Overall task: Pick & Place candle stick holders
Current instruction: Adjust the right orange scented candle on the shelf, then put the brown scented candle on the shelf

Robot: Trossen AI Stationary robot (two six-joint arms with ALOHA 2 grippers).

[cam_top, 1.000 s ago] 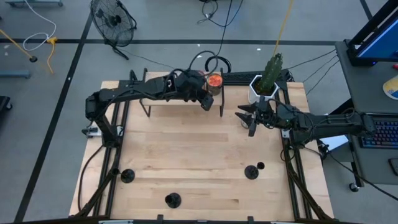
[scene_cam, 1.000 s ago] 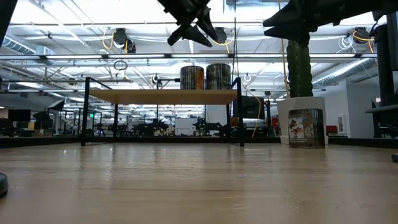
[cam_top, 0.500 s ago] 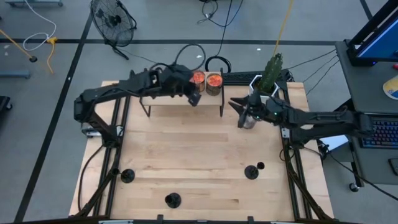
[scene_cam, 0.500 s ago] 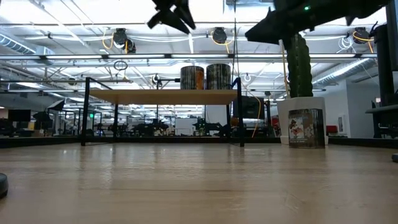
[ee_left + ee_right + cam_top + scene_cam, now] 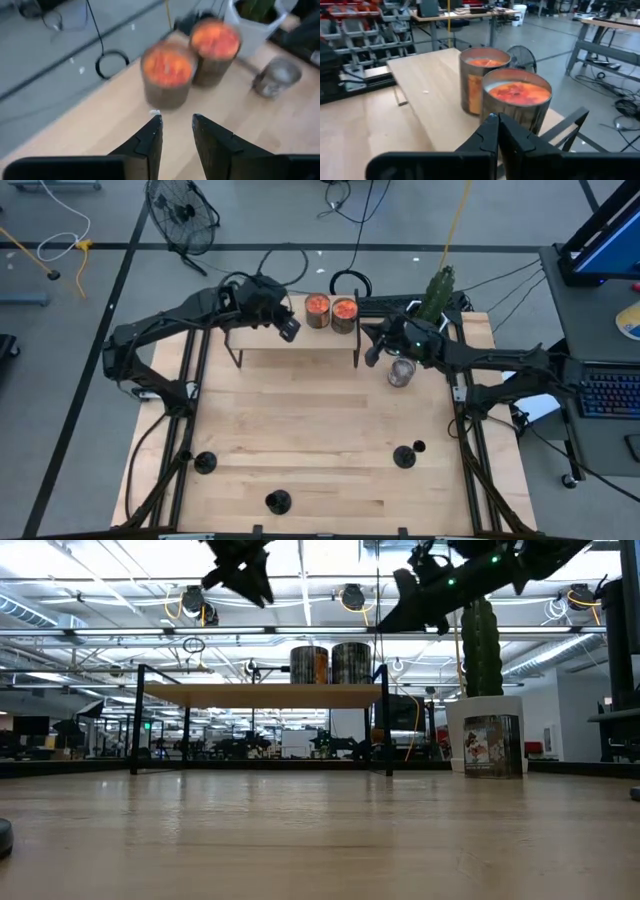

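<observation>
High view is showing 3 candle stick holders sitting on the table's near half, two upright, stems pointing straight up at the cam: one near the left edge (image 5: 205, 462), one at the front (image 5: 277, 501), and one tipped over toward the right (image 5: 404, 456). 2 orange-topped cans (image 5: 331, 311) are standing on the raised shelf (image 5: 290, 356). Left gripper (image 5: 287, 328) is hovering over the shelf w/ fingers slightly apart, holding nothing. Right gripper (image 5: 371, 356) is hanging by the shelf's right end, fingers pressed together, empty.
</observation>
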